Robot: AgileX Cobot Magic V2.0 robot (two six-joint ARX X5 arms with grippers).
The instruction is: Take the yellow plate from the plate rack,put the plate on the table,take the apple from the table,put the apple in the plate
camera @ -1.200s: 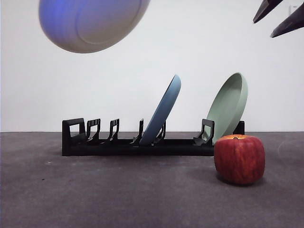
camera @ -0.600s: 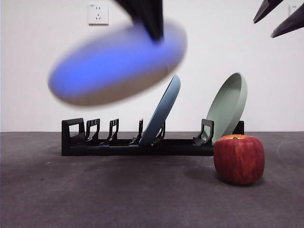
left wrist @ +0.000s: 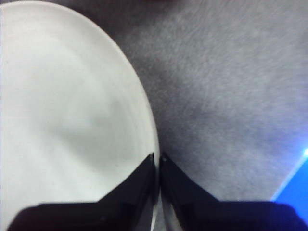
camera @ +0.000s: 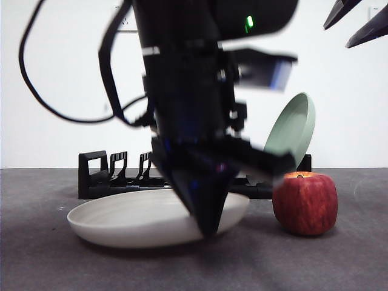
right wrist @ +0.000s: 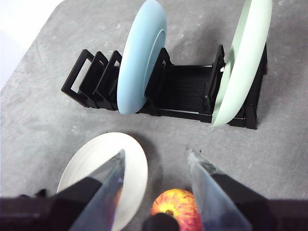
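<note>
The left gripper has its jaws clenched on the rim of the yellow plate, which lies on the counter just in front of the plate rack. The apple sits near the plate's side. The right gripper hangs above the apple, jaws spread apart.

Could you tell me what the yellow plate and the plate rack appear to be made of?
The yellow plate looks like matte ceramic or melamine: an even cream surface with soft shading and no sharp glare. The plate rack looks like moulded black plastic, with uniform, slightly glossy ribbed prongs.
</note>
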